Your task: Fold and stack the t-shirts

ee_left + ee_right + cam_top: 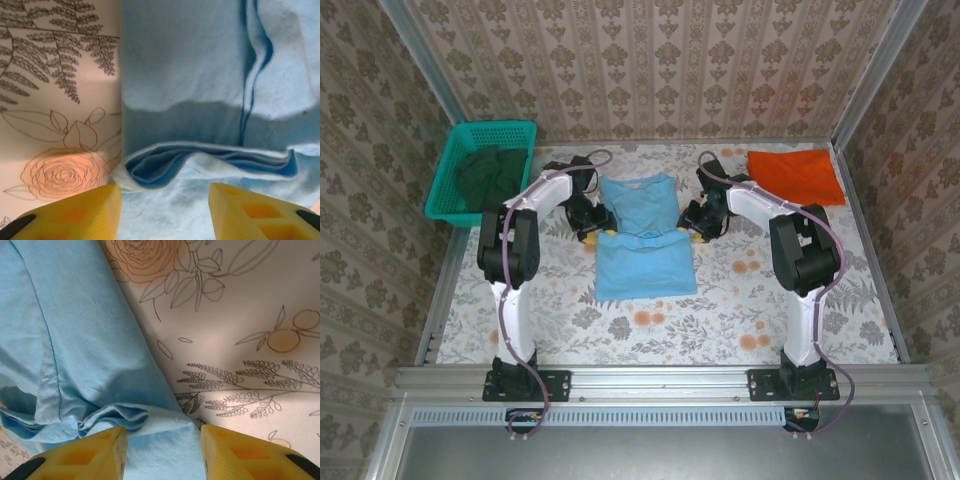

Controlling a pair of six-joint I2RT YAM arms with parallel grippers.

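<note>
The light-blue t-shirt (638,262) lies mid-table with its near part folded over. Its left side (190,75) and right side (75,340) each show a layered folded edge. My left gripper (597,236) sits at the shirt's left edge by the fold. In the left wrist view its yellow fingers (95,207) stand apart over flat cloth, so the left gripper (165,192) is open. My right gripper (692,234) is at the shirt's right edge. Nothing is pinched there either, and the right gripper (164,435) is open above the cloth. The orange t-shirt (796,175) lies folded at the back right.
A green basket (448,190) stands at the back left with dark green cloth (490,175) in it. The flowered tablecloth (760,300) lies bare on the near half. Patterned walls close off the back and both sides.
</note>
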